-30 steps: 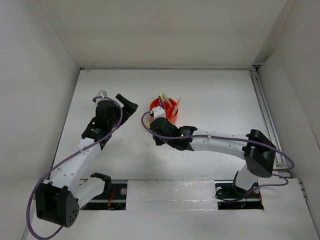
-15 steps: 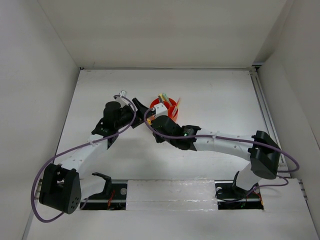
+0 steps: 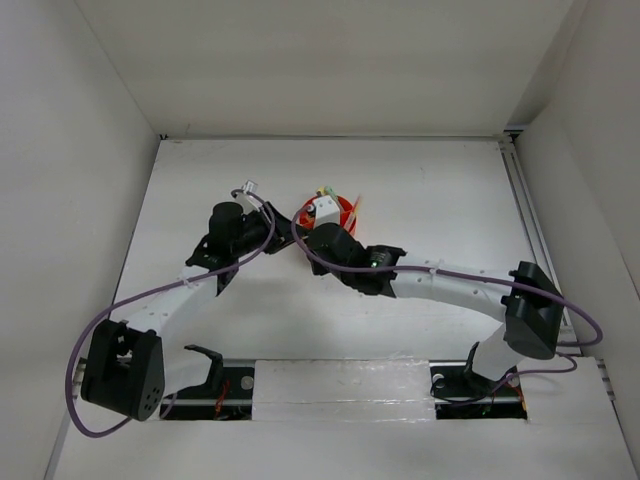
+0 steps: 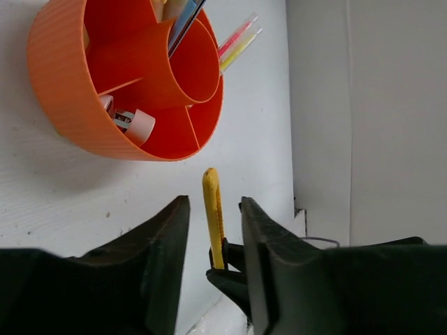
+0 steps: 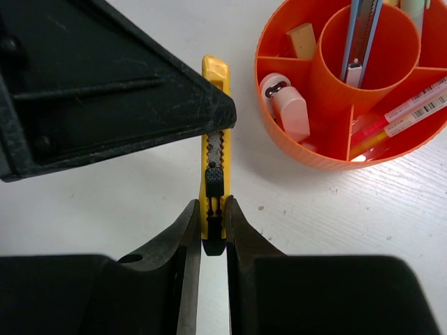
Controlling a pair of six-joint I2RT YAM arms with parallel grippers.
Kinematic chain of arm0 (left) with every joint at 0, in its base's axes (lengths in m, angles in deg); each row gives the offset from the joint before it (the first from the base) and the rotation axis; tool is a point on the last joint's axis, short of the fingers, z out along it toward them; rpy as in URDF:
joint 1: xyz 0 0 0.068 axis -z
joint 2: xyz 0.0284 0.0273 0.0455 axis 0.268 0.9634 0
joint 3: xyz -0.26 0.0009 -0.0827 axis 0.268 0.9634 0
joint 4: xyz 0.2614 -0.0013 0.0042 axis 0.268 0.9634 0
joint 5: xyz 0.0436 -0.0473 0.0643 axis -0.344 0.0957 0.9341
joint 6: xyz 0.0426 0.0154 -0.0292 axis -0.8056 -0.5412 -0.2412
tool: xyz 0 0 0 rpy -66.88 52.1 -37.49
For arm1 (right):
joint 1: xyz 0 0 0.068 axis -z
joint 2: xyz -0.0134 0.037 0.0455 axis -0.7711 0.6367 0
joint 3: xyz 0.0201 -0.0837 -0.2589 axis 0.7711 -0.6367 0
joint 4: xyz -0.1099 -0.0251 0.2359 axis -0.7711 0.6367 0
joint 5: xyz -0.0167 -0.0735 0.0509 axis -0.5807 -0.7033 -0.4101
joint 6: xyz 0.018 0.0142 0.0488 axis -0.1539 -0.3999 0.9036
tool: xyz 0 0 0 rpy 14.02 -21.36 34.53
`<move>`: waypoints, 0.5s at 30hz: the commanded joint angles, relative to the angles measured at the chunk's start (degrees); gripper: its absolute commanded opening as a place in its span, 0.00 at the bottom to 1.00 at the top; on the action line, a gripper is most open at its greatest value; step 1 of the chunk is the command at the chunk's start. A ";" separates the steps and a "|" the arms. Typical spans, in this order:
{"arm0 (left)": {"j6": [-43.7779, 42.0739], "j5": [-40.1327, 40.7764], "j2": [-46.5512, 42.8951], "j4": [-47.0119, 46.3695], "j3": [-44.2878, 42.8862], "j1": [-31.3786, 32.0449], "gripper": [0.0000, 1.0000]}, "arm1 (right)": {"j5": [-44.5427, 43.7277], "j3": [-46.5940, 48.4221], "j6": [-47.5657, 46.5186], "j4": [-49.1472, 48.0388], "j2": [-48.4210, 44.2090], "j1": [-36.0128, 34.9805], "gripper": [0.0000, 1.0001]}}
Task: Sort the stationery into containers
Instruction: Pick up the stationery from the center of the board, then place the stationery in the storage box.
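Our left jaws stand spread astride the tip of the yellow utility knife (image 5: 214, 159), not visibly touching it; its long axis runs six to twelve between them. Our right jaws pinch its tail. The orange organizer tub (image 4: 77, 118) sits near, at eleven from the left jaws.

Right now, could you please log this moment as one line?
right gripper: shut on yellow cutter | left gripper: open around its tip | orange organizer: nearby

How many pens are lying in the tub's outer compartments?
2: a pink pen and a yellow pen, side by side in one compartment of the tub, overhanging its rim. Others may be hidden.
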 commanded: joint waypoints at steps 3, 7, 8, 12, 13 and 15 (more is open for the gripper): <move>-0.09 -2.98 0.98 -4.64 -0.60 0.07 0.20 | -1.45 2.42 -0.98 -3.57 -2.23 1.15 0.00; -0.09 -2.98 2.30 -7.00 -1.13 0.07 0.00 | 0.22 2.94 -0.98 -4.80 -2.23 1.15 0.00; -0.09 -2.98 3.00 -7.98 -1.65 0.07 0.00 | 0.22 2.95 -1.50 -4.80 -2.23 1.15 0.00; -0.88 -1.66 3.53 -14.48 -2.18 0.07 0.00 | -0.56 1.03 -2.30 -5.50 -5.29 1.15 0.74; -1.93 0.08 3.53 -15.71 -2.79 0.07 0.00 | -1.35 0.23 -2.30 -4.80 -6.44 1.15 0.80; -5.78 2.29 3.53 -18.96 -3.58 0.07 0.00 | -4.08 -2.66 -2.30 -4.01 -8.90 1.15 0.86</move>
